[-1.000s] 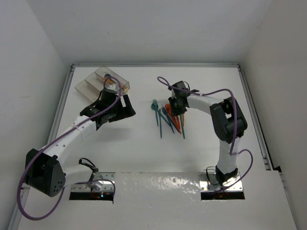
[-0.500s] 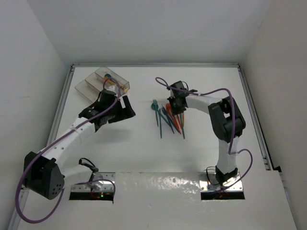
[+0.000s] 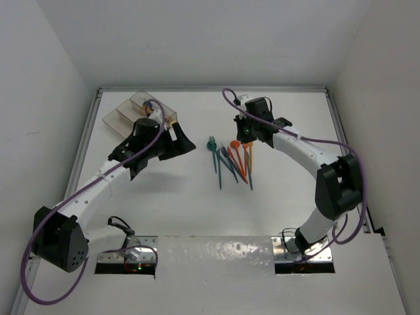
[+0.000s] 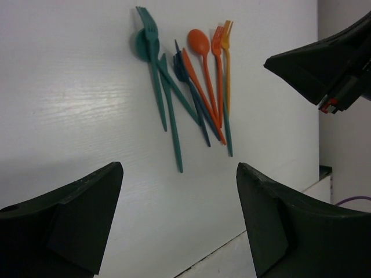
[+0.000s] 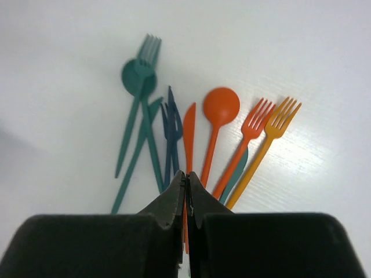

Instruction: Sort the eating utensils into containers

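The eating utensils (image 3: 231,161) lie fanned in a loose pile mid-table: teal forks and a teal spoon (image 5: 138,75), a blue fork (image 5: 171,121), an orange knife (image 5: 189,130), an orange spoon (image 5: 221,104) and two orange forks (image 5: 255,124). The pile also shows in the left wrist view (image 4: 191,87). My right gripper (image 3: 248,138) (image 5: 186,175) hovers over the pile's far end, shut and empty. My left gripper (image 3: 181,140) (image 4: 179,174) is open and empty, between the pile and the clear three-compartment tray (image 3: 125,115). The tray's right compartment holds an orange and a blue utensil (image 3: 154,109).
White walls close the table in at the back and on both sides. The table's near edge (image 4: 232,246) shows below my left jaws. The right arm (image 4: 324,63) shows at the top right of the left wrist view.
My right gripper has lifted off the pile and drawn back toward the far side. My left gripper has swung slightly right toward the pile. The orange utensils now show uncovered.
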Available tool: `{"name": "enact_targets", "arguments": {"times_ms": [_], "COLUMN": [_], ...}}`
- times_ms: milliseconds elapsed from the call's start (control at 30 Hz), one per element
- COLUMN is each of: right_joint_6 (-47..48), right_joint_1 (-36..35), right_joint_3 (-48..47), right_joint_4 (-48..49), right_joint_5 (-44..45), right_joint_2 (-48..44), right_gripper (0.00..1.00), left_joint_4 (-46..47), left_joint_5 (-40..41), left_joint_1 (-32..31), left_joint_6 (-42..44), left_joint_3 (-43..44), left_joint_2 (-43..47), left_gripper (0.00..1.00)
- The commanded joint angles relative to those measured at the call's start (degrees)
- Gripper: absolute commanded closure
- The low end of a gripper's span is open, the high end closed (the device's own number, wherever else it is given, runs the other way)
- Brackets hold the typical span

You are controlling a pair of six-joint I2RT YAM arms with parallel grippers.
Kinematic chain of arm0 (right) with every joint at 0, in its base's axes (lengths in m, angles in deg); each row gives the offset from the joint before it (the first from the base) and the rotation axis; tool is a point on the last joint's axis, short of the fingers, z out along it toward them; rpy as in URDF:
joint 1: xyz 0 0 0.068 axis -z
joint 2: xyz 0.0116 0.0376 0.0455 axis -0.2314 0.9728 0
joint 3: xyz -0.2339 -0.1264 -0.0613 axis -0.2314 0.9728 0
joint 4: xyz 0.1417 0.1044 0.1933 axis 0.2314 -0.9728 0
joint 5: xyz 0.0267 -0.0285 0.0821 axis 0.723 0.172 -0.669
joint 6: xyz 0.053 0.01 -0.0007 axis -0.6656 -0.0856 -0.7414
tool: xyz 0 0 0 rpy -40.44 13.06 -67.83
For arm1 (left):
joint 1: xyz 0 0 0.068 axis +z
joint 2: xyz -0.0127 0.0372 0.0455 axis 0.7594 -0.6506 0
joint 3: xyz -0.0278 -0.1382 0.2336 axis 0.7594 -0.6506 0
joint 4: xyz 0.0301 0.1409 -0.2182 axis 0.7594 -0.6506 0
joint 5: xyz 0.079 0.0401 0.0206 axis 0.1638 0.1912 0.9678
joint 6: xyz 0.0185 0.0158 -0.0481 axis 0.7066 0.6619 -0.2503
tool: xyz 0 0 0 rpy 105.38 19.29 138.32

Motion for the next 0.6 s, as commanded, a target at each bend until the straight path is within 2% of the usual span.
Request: {"name": "enact_targets", "arguments": {"times_ms": [0,67,133,233,433,567], "right_joint_6": [0.9,0.8,0.3,-0.5,-2.4,-3.4], "right_joint_1": [-0.1,-0.1,-0.1,-0.1,-0.1,-0.2], "right_joint_3": [0.3,0.5,0.9,0.1,-1.1,-2.6], "right_joint_4": [0.2,-0.2,-0.4,-1.6,-1.8,-2.3], "right_joint_5": [-2.3,-1.5,0.5,2.7,5.7,5.7], "right_joint_2": [-2.6,-1.7,-0.5,3.3,10.2,13.9], "right_gripper": [1.00,0.91,0.76,0.66,0.65,0.70], "left_joint_4": [6.5,6.1,6.0,5.3,3.7,2.7], "left_joint_5": [-3.5,-3.6,-3.5,-2.8,-2.6,-1.8], "left_joint_1": [0.1,0.1,0.1,0.1,0.1,0.1], "left_joint_6": [-1.9,-1.6,-1.7,-1.8,-1.9,-1.5], "left_joint_3": [1.8,3.0,3.0,2.6,1.6,1.5], "left_joint_2": [-1.8,-2.7,-2.9,-3.1,-3.2,-3.3], "left_gripper": [0.23,0.23,0.23,0.23,0.23,0.23]}}
